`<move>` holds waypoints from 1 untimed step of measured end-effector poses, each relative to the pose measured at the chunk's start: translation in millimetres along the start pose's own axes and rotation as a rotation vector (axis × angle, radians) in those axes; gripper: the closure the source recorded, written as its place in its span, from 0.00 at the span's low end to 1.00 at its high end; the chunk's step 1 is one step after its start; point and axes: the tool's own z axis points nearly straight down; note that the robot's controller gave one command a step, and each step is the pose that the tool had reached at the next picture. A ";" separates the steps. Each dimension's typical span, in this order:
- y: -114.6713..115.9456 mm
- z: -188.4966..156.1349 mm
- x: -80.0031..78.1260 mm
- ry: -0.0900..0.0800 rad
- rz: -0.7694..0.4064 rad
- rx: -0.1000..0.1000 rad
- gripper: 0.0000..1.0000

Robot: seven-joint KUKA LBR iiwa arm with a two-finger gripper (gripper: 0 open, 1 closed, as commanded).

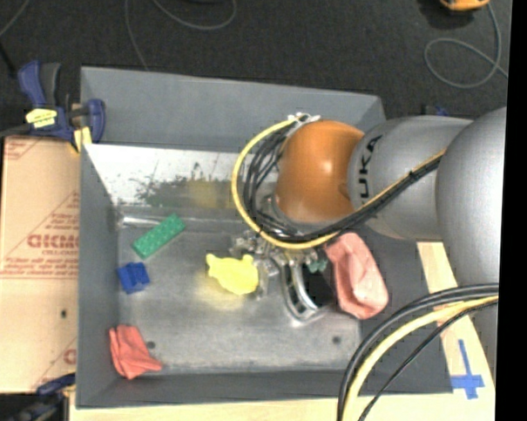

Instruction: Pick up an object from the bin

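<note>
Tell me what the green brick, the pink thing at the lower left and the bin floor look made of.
Green brick: likely hard plastic, going by its straight edges and bumpy top.
Pink thing: probably soft cloth, crumpled in folds.
Bin floor: metal, dull grey with a scuffed sheen.

I see the yellow lump (233,274) just left of frame centre: small, bumpy, rounded, lying flat on the bin floor (206,334).

The end effector (270,260) covers the yellow toy's (228,274) right edge.
</note>
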 end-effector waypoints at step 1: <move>0.0 0.0 0.0 0.000 0.001 0.000 1.00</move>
